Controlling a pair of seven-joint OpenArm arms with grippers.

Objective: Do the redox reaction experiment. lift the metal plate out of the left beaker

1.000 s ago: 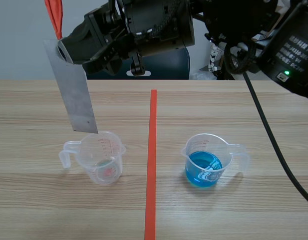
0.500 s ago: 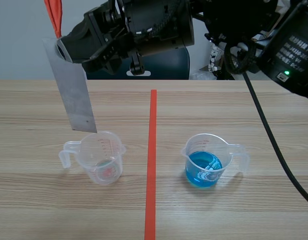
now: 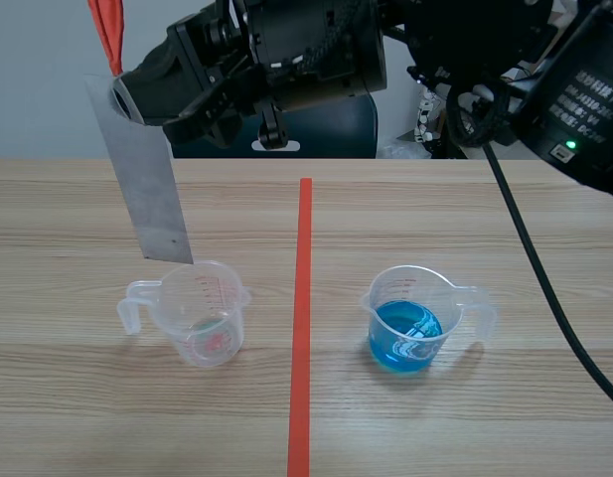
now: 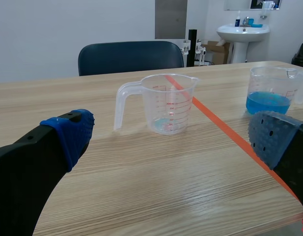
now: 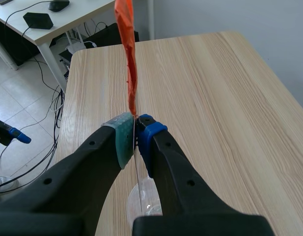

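Observation:
A long grey metal plate hangs tilted, its lower end just above the far rim of the left beaker. My right gripper comes across the top from the right and is shut on the plate's upper end. An orange-red strip stands up above the grip. In the right wrist view the right gripper pinches the plate edge-on, with the beaker below. My left gripper is open, low over the table, with the clear beaker ahead of it. That beaker holds only a little liquid.
A second beaker with blue liquid stands right of the orange-red tape line; it also shows beside the left gripper as a blue-filled beaker. A dark chair stands past the table's far edge. A black cable trails at the right.
The plate's lower end is still just above the left beaker's rim. Nothing has moved.

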